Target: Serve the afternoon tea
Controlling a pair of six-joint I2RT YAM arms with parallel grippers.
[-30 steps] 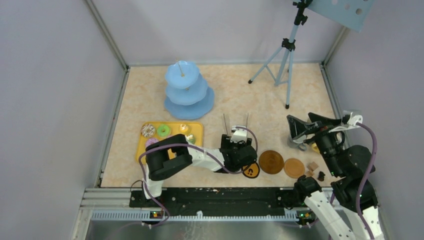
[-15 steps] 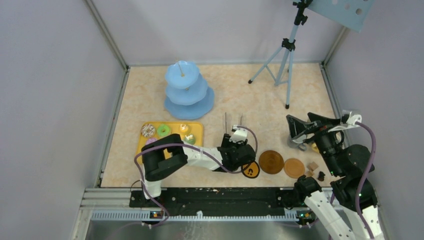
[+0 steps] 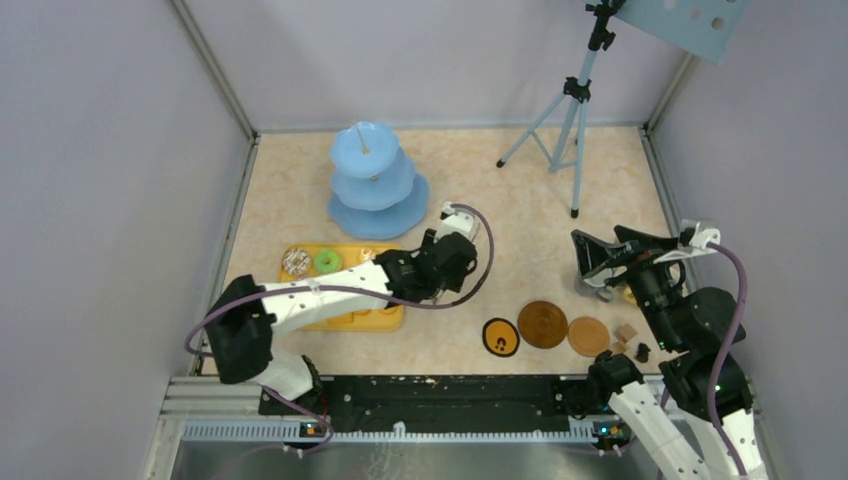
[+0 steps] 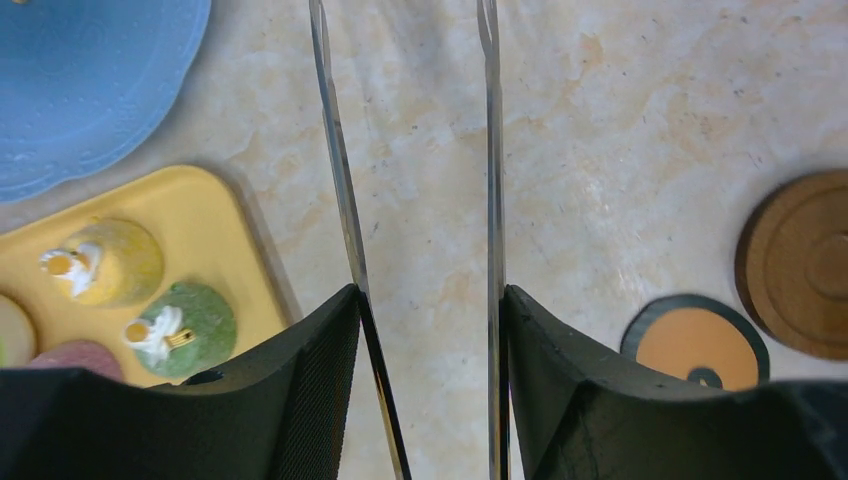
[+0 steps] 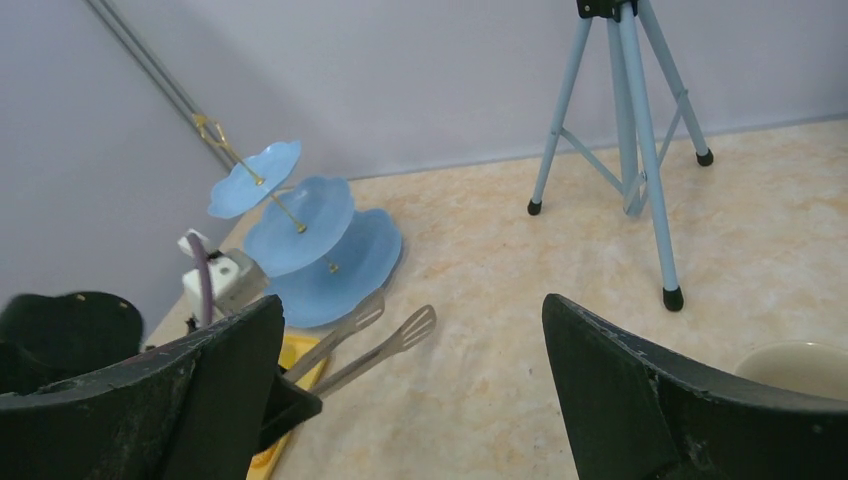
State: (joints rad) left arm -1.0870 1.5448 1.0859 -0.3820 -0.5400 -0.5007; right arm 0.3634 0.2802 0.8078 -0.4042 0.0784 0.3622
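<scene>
1. Left gripper (image 4: 428,300) is clamped on the long metal tongs (image 4: 340,180), one blade against each finger. The tips point out over the marble-look table (image 4: 620,120).
2. Right gripper (image 3: 587,262) hangs wide open with nothing in it, over at the right side.
3. The pastries are on the yellow tray (image 4: 200,210). A yellow pastry (image 4: 105,262) and a green pastry (image 4: 185,318) sit side by side near its corner, just left of the tongs.
4. The blue three-tier stand (image 3: 378,180) stands upright just beyond the tray.
5. A dark brown coaster (image 3: 543,324) and a lighter coaster (image 3: 588,336) touch near the front edge, with a black-rimmed orange disc (image 3: 500,337) just left of them.
6. The rim of a cream mug (image 5: 800,368) peeks in by the right finger, and a blue tripod (image 3: 572,110) stands at the back right.
</scene>
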